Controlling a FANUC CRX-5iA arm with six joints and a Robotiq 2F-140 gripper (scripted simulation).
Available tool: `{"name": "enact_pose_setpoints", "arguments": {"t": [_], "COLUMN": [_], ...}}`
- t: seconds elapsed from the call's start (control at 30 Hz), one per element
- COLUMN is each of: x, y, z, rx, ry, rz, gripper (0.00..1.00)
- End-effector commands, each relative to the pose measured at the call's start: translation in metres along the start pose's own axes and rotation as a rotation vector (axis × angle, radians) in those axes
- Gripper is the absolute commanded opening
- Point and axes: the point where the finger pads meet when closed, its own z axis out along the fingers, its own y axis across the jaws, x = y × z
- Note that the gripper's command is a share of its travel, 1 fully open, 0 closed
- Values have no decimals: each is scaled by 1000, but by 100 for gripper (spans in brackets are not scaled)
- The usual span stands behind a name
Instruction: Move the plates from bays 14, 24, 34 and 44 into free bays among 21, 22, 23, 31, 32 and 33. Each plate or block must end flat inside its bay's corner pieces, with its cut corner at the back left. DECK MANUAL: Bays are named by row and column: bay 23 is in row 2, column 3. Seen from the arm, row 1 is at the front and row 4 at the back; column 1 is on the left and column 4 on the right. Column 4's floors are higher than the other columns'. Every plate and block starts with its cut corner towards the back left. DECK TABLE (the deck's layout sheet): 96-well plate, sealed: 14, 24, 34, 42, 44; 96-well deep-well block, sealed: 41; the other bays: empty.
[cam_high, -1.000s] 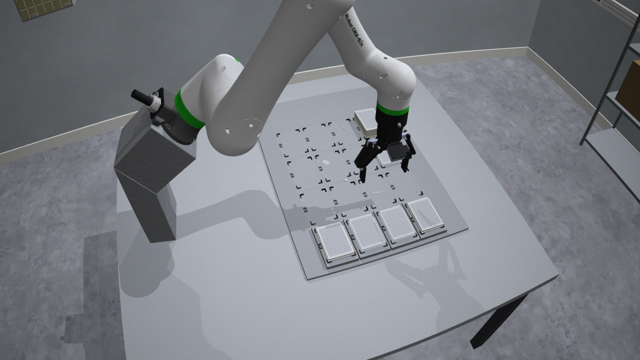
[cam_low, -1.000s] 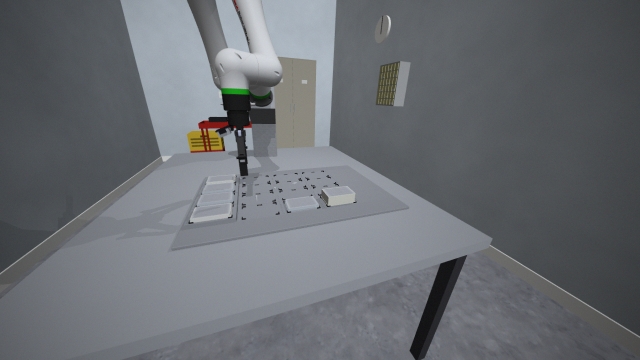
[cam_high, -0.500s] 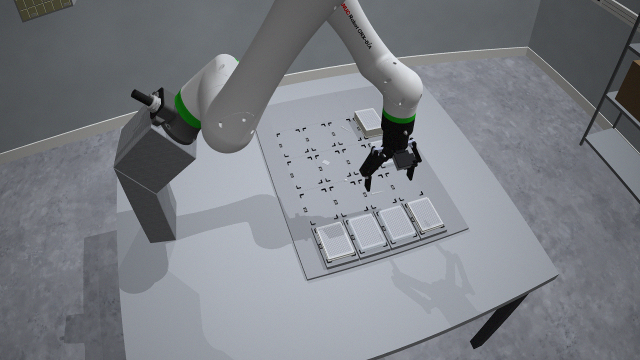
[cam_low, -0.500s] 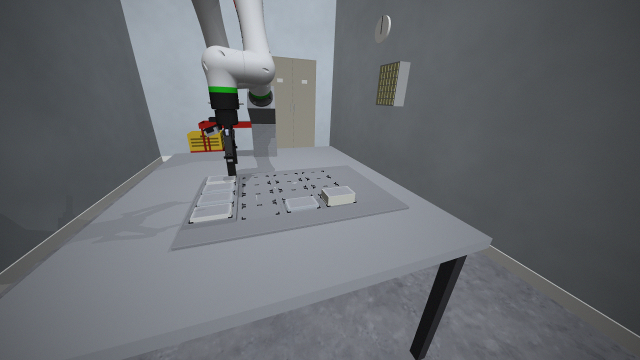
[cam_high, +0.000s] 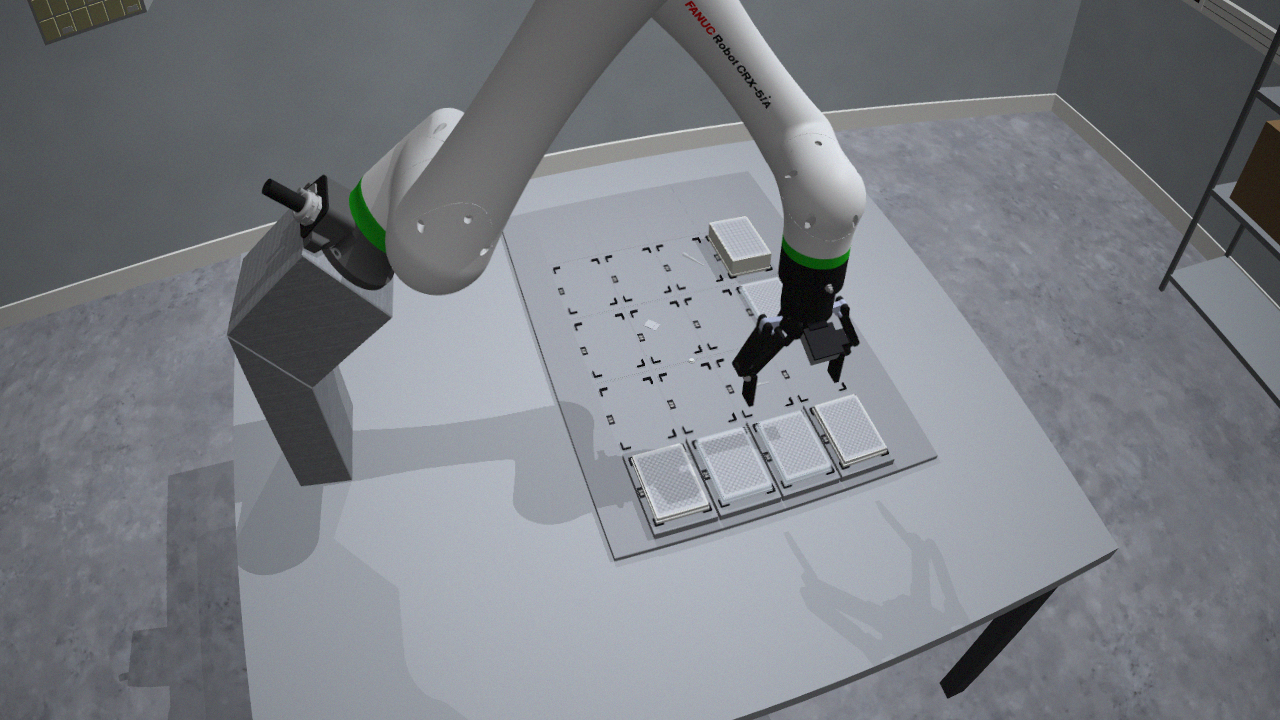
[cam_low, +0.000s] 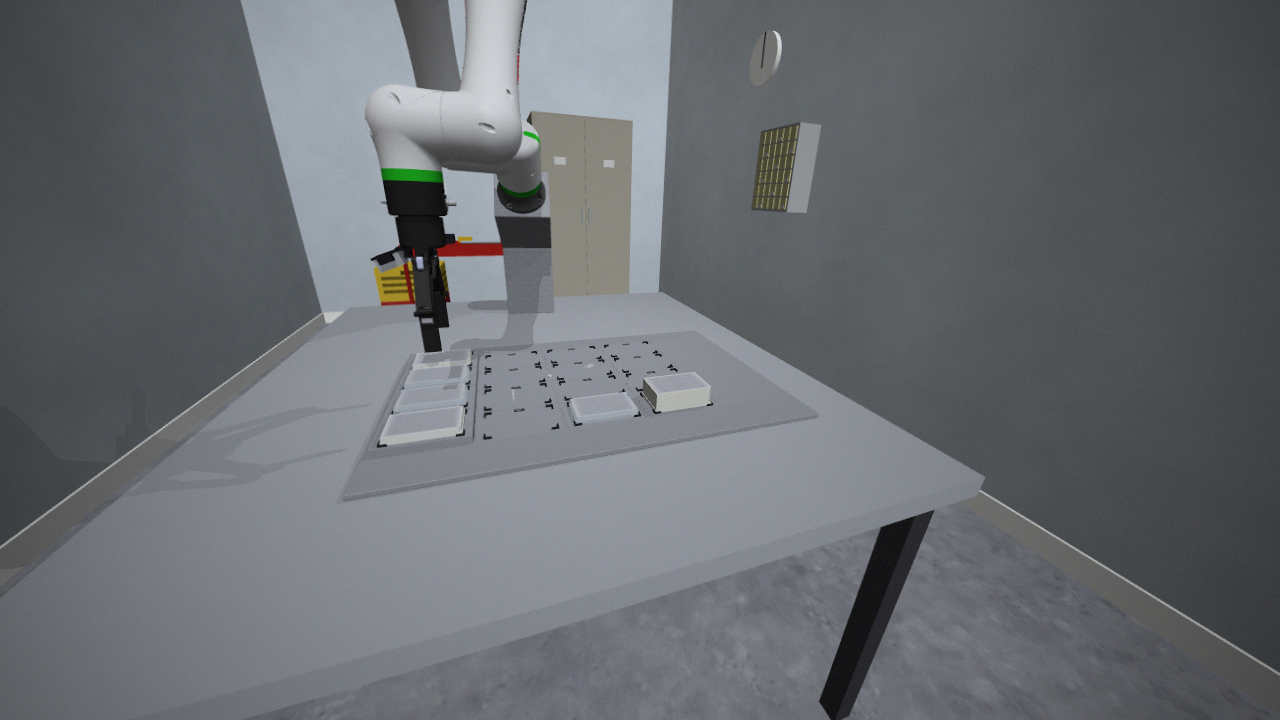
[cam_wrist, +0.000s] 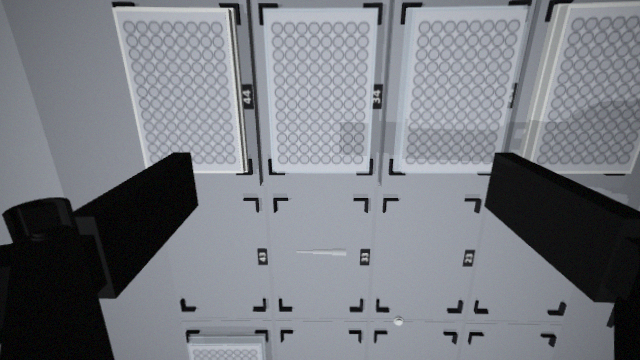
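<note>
Top view: the gripper (cam_high: 791, 361) hung right of centre frame above the deck (cam_high: 572, 465), fingers spread wide, nothing between them. Below it, along the deck's lower edge, four sealed plates sat in a row in their bays: the plate in bay 44 (cam_high: 850, 428) at the right end, then the plate in bay 34 (cam_high: 792, 445), the plate in bay 24 (cam_high: 733, 462) and the plate in bay 14 (cam_high: 666, 479) at the left end. The deep-well block (cam_high: 739, 245) sat in the upper part of the deck, beside the wrist; another plate (cam_high: 760, 293) just below it was partly hidden by the gripper.

Exterior view: the gripper (cam_low: 430, 313) pointed straight down, left of centre, its tips above the far end of the four-plate column at the deck's left side. The block (cam_low: 676, 390) and the lone plate (cam_low: 603, 408) lay at the deck's near right.

Wrist view: both black fingers framed the lower corners, well apart. The four plates filled the top edge, labels 44 and 34 readable beside them; the bay 34 plate (cam_wrist: 320, 90) was at top centre. Bay 33 (cam_wrist: 320, 280), at centre, held only a thin pale sliver (cam_wrist: 321, 252).
</note>
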Motion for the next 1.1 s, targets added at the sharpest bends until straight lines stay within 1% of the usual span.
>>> {"name": "enact_pose_setpoints", "arguments": {"t": [0.0, 0.3, 0.37, 0.53, 1.07], "x": [15, 51, 51, 71, 72], "y": [0, 0, 0, 0, 0], "z": [-2, -5, -5, -6, -6], "rx": [0, 0, 0, 0, 0], "ry": [-7, -7, -7, -7, -7], "rz": [-1, -1, -1, -1, -1], "gripper": [100, 100, 100, 100, 100]}}
